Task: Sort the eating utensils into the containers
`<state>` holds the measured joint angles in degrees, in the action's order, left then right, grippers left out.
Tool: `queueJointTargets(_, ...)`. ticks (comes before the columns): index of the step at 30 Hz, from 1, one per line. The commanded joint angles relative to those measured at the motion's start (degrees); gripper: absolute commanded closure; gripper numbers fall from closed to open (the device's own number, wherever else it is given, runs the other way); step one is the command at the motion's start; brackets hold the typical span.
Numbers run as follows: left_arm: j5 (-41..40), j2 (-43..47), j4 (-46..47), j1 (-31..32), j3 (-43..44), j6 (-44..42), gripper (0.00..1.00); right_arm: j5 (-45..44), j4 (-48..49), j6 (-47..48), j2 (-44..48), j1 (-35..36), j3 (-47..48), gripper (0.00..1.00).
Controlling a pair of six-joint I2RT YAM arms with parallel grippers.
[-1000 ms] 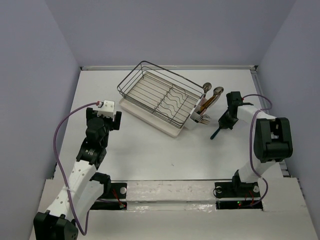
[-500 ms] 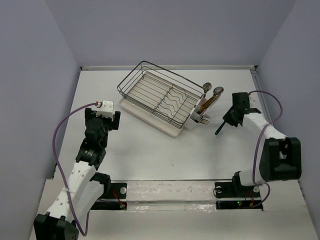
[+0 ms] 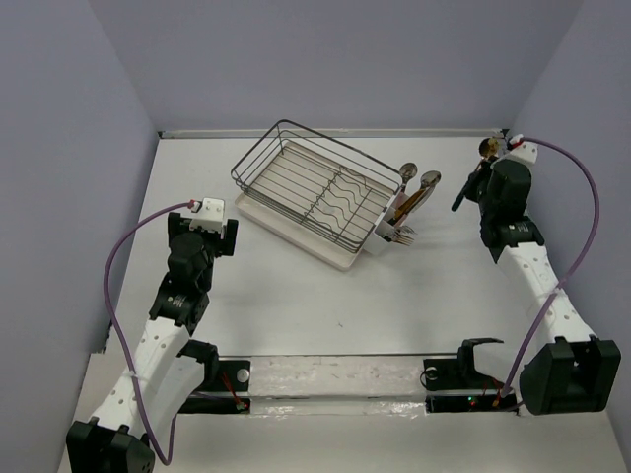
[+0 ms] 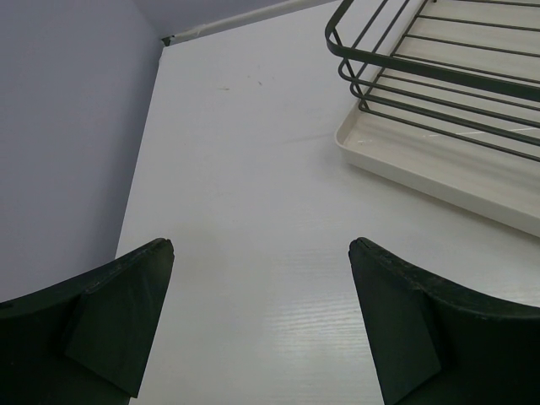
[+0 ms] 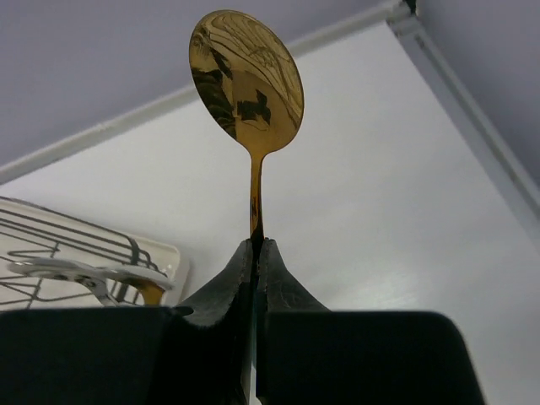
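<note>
My right gripper [image 3: 480,175] is shut on a spoon with a gold bowl [image 5: 246,72] and a dark handle [image 3: 462,195], held high above the table at the far right. In the right wrist view its neck sits pinched between my fingertips [image 5: 256,246]. The white cutlery holder [image 3: 385,237] on the right end of the black wire dish rack [image 3: 314,190] holds several utensils [image 3: 414,193], spoon heads up. My left gripper [image 4: 261,253] is open and empty over bare table left of the rack.
The rack sits on a cream drip tray [image 3: 296,225], also in the left wrist view [image 4: 439,164]. Walls enclose the table at the back and sides. A white rail [image 5: 472,93] runs along the table's right edge.
My right gripper has lifted the spoon off the table and carried it up and back to the far right. The left arm has not moved.
</note>
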<state>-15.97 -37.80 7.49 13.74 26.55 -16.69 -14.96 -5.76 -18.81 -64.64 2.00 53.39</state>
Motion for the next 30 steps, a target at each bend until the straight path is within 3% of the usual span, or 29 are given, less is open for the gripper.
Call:
queueJointTargets(1, -1.0, -0.17, 2.62, -0.47, 0.79, -0.63, 0.01, 6.66, 16.1, 12.02, 2.42, 0.11, 6.2, 1.0)
queueJointTargets(7, -0.73, -0.78, 2.45, -0.55, 1.58, -0.71, 0.01, 24.08, 22.97, 14.76, -1.8, 0.11, 12.43, 1.0)
queueJointTargets(16, -0.47, -1.13, 2.09, -0.99, 2.19, -0.63, 0.01, 46.57, 46.33, 0.9, -10.49, 0.11, 9.9, 1.0)
queueJointTargets(30, 0.58, -2.01, 2.09, -1.61, 2.55, -0.1, 0.01, 50.91, 53.47, 2.11, -7.6, 0.11, -1.35, 1.0)
